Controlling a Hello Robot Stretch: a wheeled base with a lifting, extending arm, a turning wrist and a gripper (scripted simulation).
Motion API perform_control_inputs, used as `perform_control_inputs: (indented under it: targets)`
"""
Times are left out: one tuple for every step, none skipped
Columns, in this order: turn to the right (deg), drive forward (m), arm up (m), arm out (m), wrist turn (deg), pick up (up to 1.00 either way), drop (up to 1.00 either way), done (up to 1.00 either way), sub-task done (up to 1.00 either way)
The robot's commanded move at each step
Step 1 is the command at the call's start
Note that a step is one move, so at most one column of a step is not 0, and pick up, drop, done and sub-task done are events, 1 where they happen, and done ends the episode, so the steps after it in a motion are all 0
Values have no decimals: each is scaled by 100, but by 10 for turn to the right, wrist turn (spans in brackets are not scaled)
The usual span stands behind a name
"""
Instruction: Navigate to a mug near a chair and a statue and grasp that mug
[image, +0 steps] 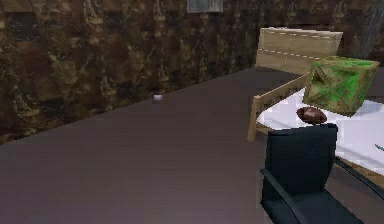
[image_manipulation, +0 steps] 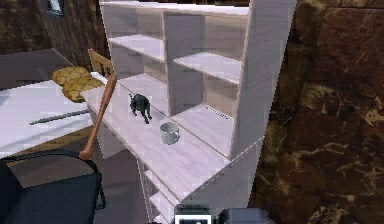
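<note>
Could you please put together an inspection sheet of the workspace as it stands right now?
Surface: white desk with a shelf hutch above it.
Job's things: mug upright on the desk; dark statue stands apart from it, up and to the left in the picture; dark chair at the arm side view's lower left.
Clutter: bat leaning at the desk's edge; green box and brown ball on the bed; small white thing on the floor by the wall.
End effector: at the arm side view's bottom edge; far end not made out, so cannot tell whether it holds anything.
Cables: nothing seen.
Surroundings: dark marbled walls, dark floor.
</note>
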Motion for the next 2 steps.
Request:
perform_control_inputs:
  targets:
    - [0,0,0,50,0,0,0,0,0]
    - [0,0,0,0,450,0,0,0,0]
